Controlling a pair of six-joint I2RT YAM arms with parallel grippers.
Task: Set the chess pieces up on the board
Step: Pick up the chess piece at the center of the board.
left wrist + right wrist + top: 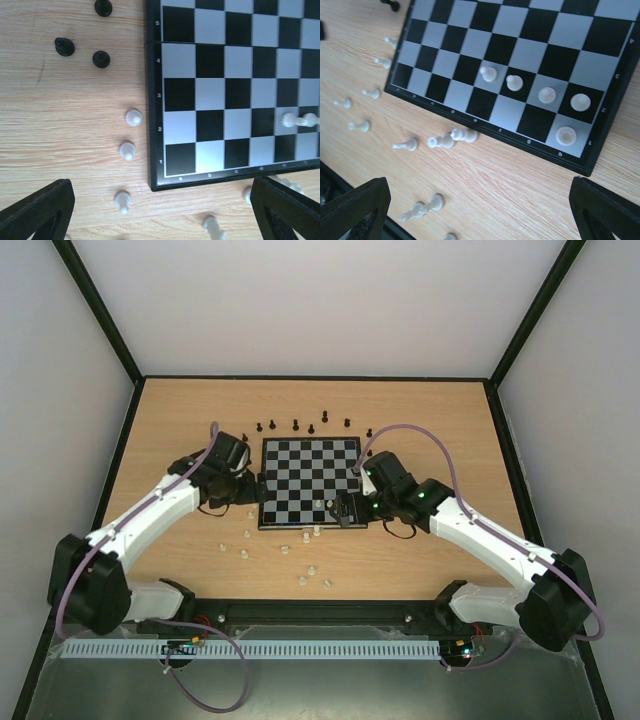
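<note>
Jaws of the left gripper (161, 200) stand wide and hold nothing; its two dark fingers (37, 212) hang either side of the near left corner of the board (235, 65). On the wooden table (60, 110), three black pieces (101, 58) stand off the board's left edge. White pieces (133, 117) stand just beside that edge, with more past the near edge.

From the right wrist, the right gripper (480, 200) is also spread wide and empty, over the table in front of the board's near right corner. Five white pieces stand on the board there: four in a line along the second row and one on the corner square. Others sit on the table off the near edge, some tipped over.

From above, the grippers flank the board, the left at its left edge, the right at its near right corner. Black pieces stand in a loose row on the table beyond the far edge. White ones are scattered between the near edge and the arm bases.
</note>
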